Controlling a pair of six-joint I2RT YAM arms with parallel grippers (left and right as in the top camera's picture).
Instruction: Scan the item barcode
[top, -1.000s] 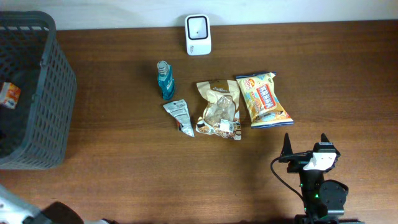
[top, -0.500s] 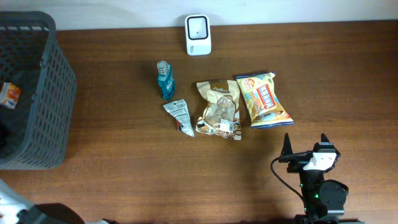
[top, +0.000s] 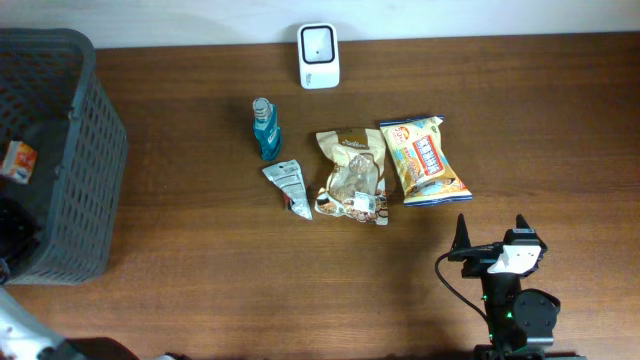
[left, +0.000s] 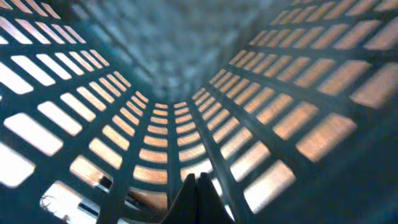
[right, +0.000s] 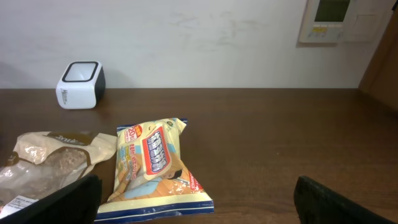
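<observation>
Jaws of the left gripper (left: 199, 190) are pressed shut inside the grey basket (top: 90, 130). Its lattice blurs the wrist view, and overhead the arm is mostly cut off. The right gripper (top: 491, 232) hovers above the near edge of the surface (top: 200, 280), jaws spread wide and empty, facing the yellow snack bag (top: 424, 160) and the scanner (top: 319, 56) beyond.

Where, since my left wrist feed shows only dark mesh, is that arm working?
Observer: Overhead puts it in the grey basket at the left end of the table.
Operator: Anything in there?
Observer: An orange-and-white pack lies inside.
Operator: What's on the table?
Observer: Four items near the white scanner: teal bottle, silver sachet, brown bag, yellow bag.
</observation>
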